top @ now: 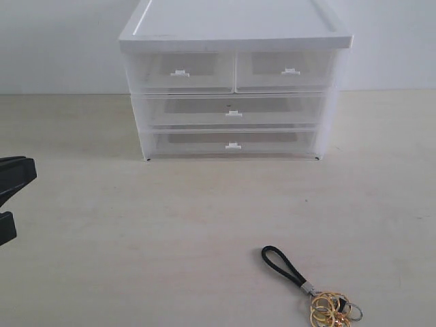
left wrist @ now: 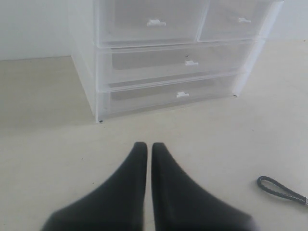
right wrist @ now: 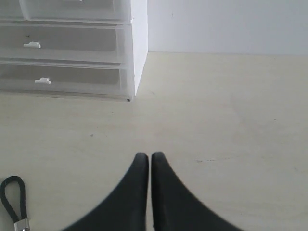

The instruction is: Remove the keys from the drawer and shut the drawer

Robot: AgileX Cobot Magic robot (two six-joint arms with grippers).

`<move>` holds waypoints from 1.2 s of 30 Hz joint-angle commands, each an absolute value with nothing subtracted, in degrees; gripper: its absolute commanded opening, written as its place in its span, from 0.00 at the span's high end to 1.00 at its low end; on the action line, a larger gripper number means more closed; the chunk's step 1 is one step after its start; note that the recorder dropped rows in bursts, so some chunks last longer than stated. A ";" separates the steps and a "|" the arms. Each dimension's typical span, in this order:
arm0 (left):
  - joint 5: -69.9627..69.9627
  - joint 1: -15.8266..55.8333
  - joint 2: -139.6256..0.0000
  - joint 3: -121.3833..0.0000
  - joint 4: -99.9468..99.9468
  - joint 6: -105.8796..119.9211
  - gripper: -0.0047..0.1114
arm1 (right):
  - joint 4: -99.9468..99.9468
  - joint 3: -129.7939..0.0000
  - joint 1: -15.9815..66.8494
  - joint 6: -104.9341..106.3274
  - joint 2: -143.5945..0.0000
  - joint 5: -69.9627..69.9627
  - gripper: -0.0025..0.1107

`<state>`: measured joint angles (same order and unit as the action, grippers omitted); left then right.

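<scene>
The keys (top: 320,296), gold rings on a black loop strap, lie on the table near the front, right of centre. Their strap also shows in the left wrist view as the keys' strap (left wrist: 279,187) and in the right wrist view as the keys' strap (right wrist: 12,197). The drawer (top: 234,111), the full-width middle tier of the white cabinet, sits pushed in flush, as does the drawer (left wrist: 185,62) and drawer (right wrist: 62,43). My left gripper (left wrist: 146,146) is shut and empty, back at the left edge of the table. My right gripper (right wrist: 146,156) is shut and empty, and does not show in the exterior view.
The white cabinet (top: 235,30) stands at the back against a white wall, with two half-width top drawers and a lowest wide drawer (top: 234,144), all pushed in. A black part of the left arm (top: 13,184) shows at the left edge.
</scene>
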<state>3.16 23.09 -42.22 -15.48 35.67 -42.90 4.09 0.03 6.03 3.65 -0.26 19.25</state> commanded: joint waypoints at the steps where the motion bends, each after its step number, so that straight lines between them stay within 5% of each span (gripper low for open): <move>1: 3.34 23.18 -42.01 -15.11 34.95 -43.29 0.92 | 4.00 0.00 5.74 3.45 0.00 19.16 0.98; 20: 3.23 22.52 -40.58 -15.11 36.02 -41.39 0.92 | 4.00 0.00 5.74 3.45 0.00 19.16 0.98; 36: 1.72 5.82 -6.15 -9.04 45.57 -45.45 0.92 | 4.00 0.00 5.74 3.45 0.00 19.16 0.98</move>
